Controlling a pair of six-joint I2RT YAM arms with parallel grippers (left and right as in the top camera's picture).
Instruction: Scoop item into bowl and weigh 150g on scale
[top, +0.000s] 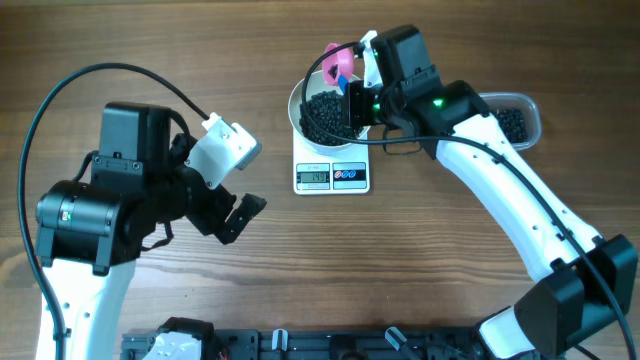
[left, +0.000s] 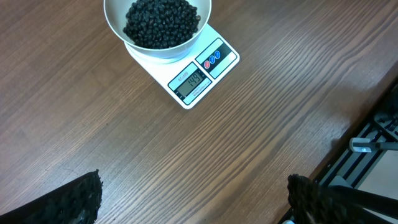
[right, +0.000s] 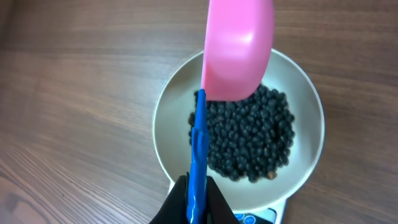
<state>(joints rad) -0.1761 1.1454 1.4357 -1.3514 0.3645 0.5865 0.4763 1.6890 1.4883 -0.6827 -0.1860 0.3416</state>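
Observation:
The white bowl (top: 297, 108) stands on the white scale (top: 332, 176) and holds a heap of black pellets (top: 322, 112). My right gripper (right: 198, 200) is shut on the blue handle (right: 199, 143) of a scoop. The scoop's pink cup (right: 239, 46) hangs over the bowl's (right: 168, 124) far rim, above the pellets (right: 249, 137). Seen from overhead, that gripper (top: 352, 105) hovers over the bowl's right side. My left gripper (top: 240, 215) stands open and empty over bare wood left of the scale. In the left wrist view its fingertips (left: 84, 196) are spread wide, with the bowl (left: 115, 25) and scale (left: 199, 78) ahead.
A clear plastic tub (top: 532, 112) with more black pellets sits at the far right, behind the right arm. A black rail (top: 300, 345) runs along the table's near edge. Cables loop over both arms.

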